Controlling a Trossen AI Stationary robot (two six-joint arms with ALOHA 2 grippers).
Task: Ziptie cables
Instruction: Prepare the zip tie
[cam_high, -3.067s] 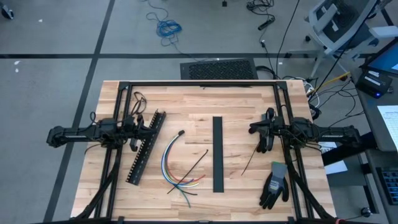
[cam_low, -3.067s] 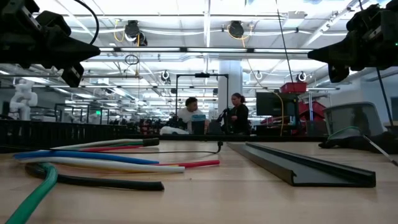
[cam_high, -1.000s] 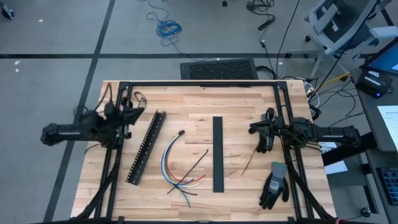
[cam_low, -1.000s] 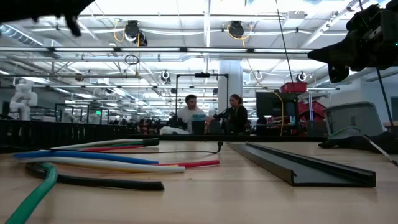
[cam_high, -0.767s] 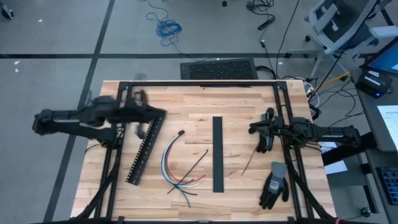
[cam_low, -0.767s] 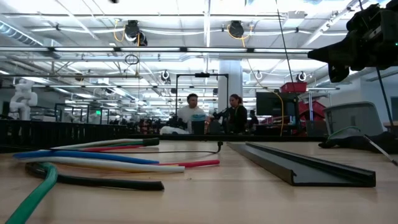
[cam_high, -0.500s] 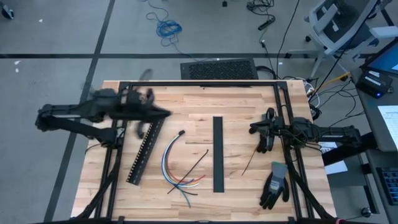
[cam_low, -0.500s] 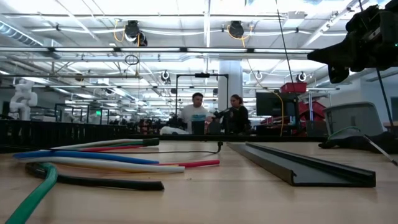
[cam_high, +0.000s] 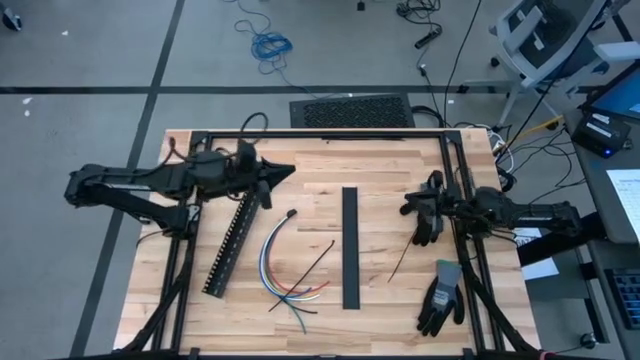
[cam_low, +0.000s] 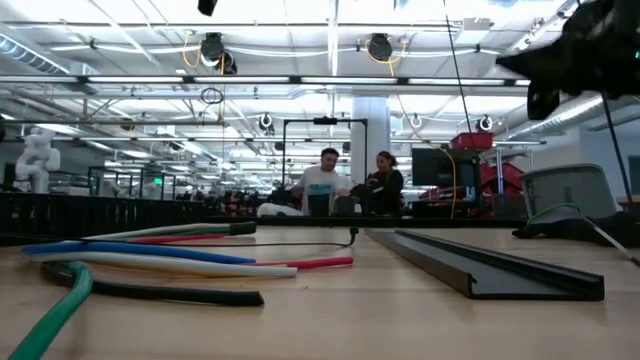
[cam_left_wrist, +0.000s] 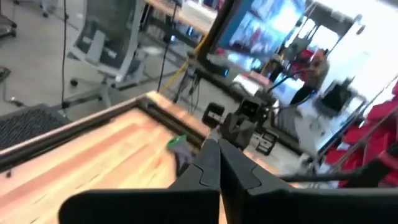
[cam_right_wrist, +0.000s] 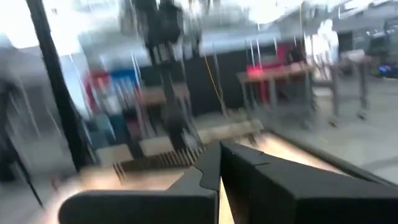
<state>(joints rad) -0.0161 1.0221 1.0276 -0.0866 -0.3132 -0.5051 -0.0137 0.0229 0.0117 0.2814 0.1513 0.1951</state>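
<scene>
Left gripper (cam_high: 286, 171) closed on nothing, fingers (cam_left_wrist: 214, 167) pressed together, up above the table (cam_high: 380, 165) over the top end of the slotted black cable duct (cam_high: 233, 240). Right gripper (cam_high: 408, 208) also closed and empty, just starting to lift at the right edge near the black glove (cam_high: 441, 298). Cables (cam_high: 281, 262) lying flat mid-table, between the duct and the black duct cover (cam_high: 350, 246), black tip toward the back, loose ends fanned toward the front. Black zip tie (cam_high: 316, 262) crossing them.
</scene>
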